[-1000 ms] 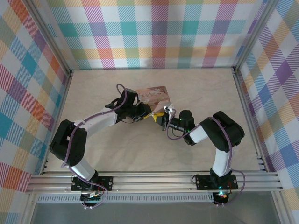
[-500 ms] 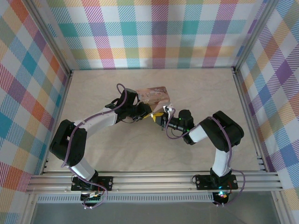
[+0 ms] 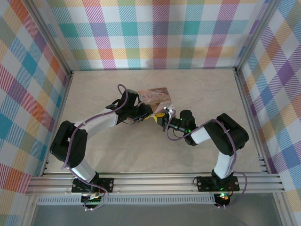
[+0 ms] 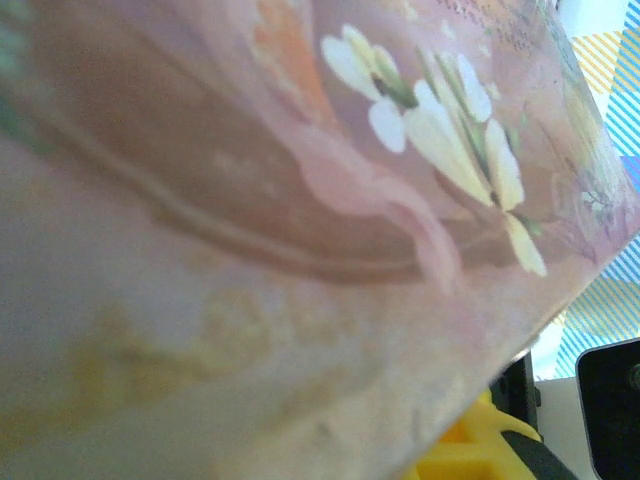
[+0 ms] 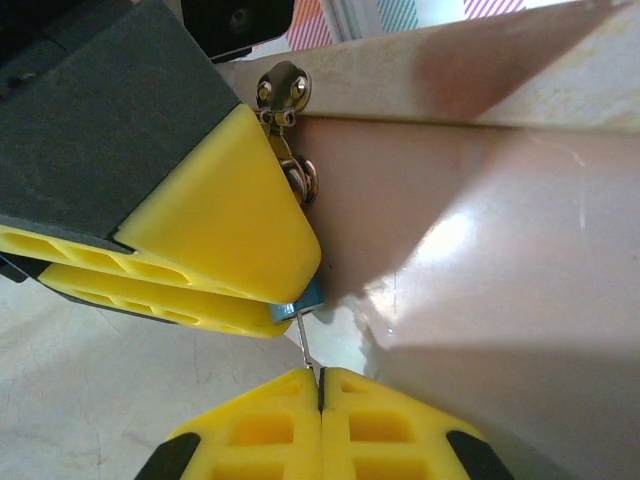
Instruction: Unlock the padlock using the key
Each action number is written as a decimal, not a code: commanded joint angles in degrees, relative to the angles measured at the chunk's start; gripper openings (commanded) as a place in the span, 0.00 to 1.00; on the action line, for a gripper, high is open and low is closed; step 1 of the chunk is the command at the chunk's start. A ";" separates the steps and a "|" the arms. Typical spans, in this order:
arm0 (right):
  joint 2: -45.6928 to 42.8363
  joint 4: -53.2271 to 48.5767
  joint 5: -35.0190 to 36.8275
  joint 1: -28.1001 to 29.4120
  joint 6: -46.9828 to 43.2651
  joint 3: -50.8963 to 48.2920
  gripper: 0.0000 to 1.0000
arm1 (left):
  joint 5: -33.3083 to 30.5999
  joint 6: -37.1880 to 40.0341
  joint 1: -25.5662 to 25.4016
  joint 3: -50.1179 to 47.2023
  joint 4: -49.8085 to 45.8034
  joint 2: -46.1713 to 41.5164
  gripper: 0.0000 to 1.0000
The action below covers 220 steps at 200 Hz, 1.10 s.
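Right in the thick of the insertion step, by the look of it. Pinching the key (image 5: 308, 352) in the right gripper (image 5: 320, 385), jaws pressed flat together with just the thin shaft poking out toward the far side. Reaching in from the right to meet the left gripper (image 5: 288, 300) at the near right corner of the pink tin (image 5: 480, 250), around the middle of the scene. Clamped on the padlock (image 5: 309, 298) over there, with only a blue corner peeking out from between that gripper's yellow jaws. Hanging just below the tin's metal hasp (image 5: 283, 85), tight against the tin's wall. Key tip right at the blue body, touching or as good as. Keyway itself hidden, so no telling whether seated or merely resting at the mouth.

Next up, most likely: a straight push along the shaft until fully home, then a gentle twist from the right wrist while bracing the blue body with the left. Calls for dead-true alignment first. With a shaft that thin, easy to bend or to lose from the grip on any sideways shove.
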 commanded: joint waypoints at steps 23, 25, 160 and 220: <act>-3.41 7.42 4.23 -1.12 -1.83 2.65 0.00 | 8.75 0.83 -2.20 -0.30 -5.65 0.88 0.02; -3.37 7.33 4.13 -1.11 -1.88 2.72 0.00 | 8.75 0.83 -2.20 -0.26 -5.61 0.78 0.03; -4.19 3.76 3.98 -1.42 -5.10 3.83 0.00 | 8.66 0.89 -2.20 -0.13 -6.15 0.41 0.02; -3.01 4.44 2.19 -0.94 -3.85 3.60 0.00 | 8.20 0.60 -2.19 -0.06 -5.99 0.24 0.02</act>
